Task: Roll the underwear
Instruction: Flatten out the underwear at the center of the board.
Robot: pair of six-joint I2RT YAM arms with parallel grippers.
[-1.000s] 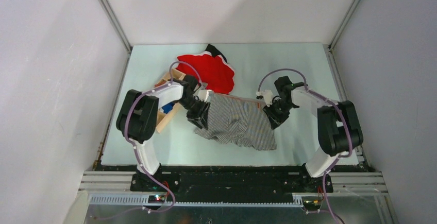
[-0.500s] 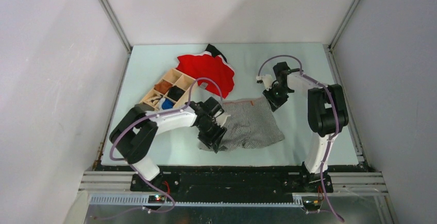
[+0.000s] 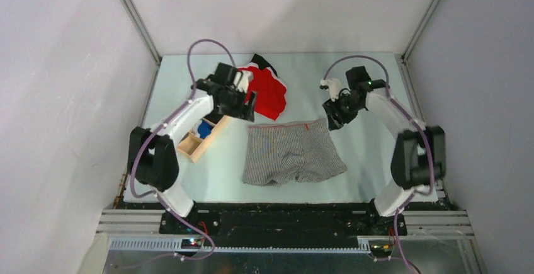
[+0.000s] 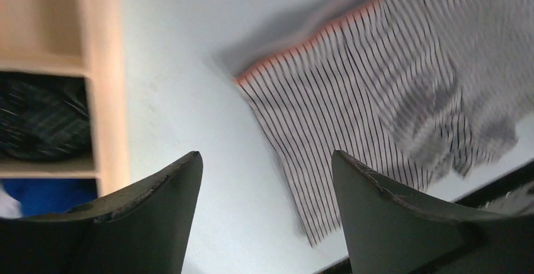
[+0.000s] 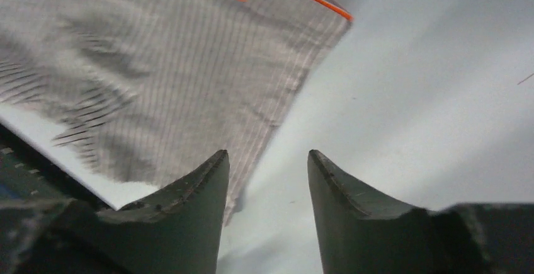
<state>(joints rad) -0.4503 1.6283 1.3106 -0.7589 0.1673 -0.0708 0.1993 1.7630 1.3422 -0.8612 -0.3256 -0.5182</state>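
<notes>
The grey-and-white striped underwear (image 3: 293,153) lies spread flat in the middle of the table, its orange-edged waistband toward the far side. In the left wrist view the underwear (image 4: 378,85) fills the upper right, beyond the fingers. My left gripper (image 3: 247,105) hovers open and empty above the table, left of the waistband's left corner. My right gripper (image 3: 332,119) stands open just past the waistband's right corner. The right wrist view has the underwear (image 5: 157,66) to the left of my open right gripper (image 5: 267,157), with bare table between the fingers. Nothing sits between the fingers of my left gripper (image 4: 266,160).
A bright red cloth (image 3: 267,91) with dark trim lies at the far side, partly under the left arm. A wooden compartment box (image 3: 200,137) holding small dark and blue items sits left of the underwear. The box's wall (image 4: 104,66) shows on the left of the left wrist view.
My left gripper let go of the underwear's near left edge, opened and swung back toward the red cloth. My right gripper opened and rose off the waistband corner. The underwear now lies flat.
</notes>
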